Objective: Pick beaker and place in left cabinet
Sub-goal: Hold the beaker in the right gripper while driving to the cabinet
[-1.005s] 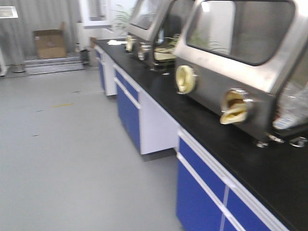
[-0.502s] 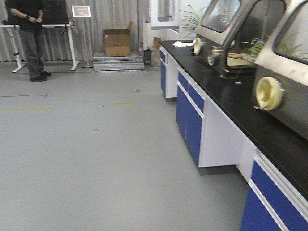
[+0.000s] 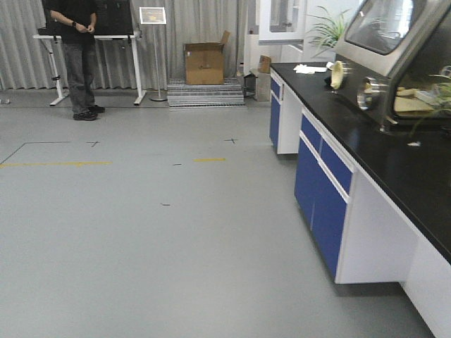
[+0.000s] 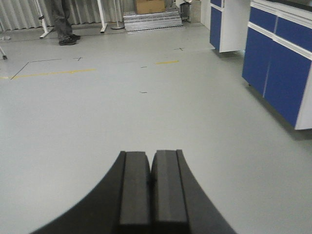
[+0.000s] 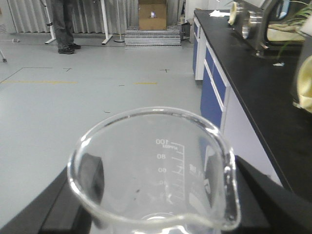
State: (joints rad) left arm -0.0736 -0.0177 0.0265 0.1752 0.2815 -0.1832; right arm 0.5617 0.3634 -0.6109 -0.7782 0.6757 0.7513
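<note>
The beaker [image 5: 153, 170] is clear glass with white graduations and fills the bottom of the right wrist view, its rim and spout toward the camera. My right gripper [image 5: 158, 197] is shut on it, a dark finger [image 5: 91, 181] pressed against each side. It hangs in the air above the grey floor beside the bench. My left gripper [image 4: 151, 181] is shut with its pads touching and nothing between them, also over bare floor. The left cabinet is out of view. Neither gripper shows in the front view.
A long black-topped bench [image 3: 384, 144] with blue door fronts [image 3: 320, 190] runs along the right, with steel glove boxes [image 3: 398, 42] on it. A person [image 3: 77, 53] stands at a far desk. A cardboard box [image 3: 204, 62] sits at the back wall.
The front view has swung left. The bench and glove boxes slid toward the right edge, and the open floor, the person and the back wall came into view.
</note>
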